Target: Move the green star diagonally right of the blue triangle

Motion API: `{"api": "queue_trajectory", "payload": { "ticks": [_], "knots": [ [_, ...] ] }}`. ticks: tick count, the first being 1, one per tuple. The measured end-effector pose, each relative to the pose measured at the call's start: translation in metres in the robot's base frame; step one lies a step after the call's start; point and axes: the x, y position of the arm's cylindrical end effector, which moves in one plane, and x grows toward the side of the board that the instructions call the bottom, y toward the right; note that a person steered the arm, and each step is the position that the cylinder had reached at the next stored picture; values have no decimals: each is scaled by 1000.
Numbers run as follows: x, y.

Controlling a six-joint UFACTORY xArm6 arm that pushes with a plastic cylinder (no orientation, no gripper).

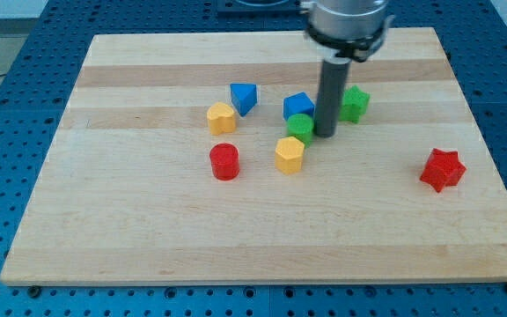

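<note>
The green star (355, 103) lies right of the board's middle, partly hidden behind the rod. The blue triangle (244, 97) lies well to its left, near the view's top centre. My tip (326, 134) rests on the board just left of and below the green star, right beside a green round block (301, 128). A blue cube (298, 106) stands just left of the rod, above the green round block.
A yellow heart-like block (221, 117) sits left of the blue triangle. A red cylinder (224, 162) and a yellow hexagonal block (290, 154) lie below. A red star (442, 169) lies at the right. The wooden board (148, 238) sits on a blue perforated table.
</note>
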Motion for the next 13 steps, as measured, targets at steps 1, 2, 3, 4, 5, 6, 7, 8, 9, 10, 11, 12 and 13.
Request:
{"api": "queue_trajectory", "payload": {
  "ticks": [1, 2, 3, 4, 5, 6, 7, 8, 9, 10, 11, 12, 13],
  "knots": [
    [0, 39],
    [-3, 130],
    [-26, 102],
    [-42, 39],
    [-80, -3],
    [-107, -65],
    [-120, -18],
    [-120, 44],
    [-173, 65],
    [-167, -27],
    [-149, -80],
    [-181, -1],
    [-155, 27]
  ]
}}
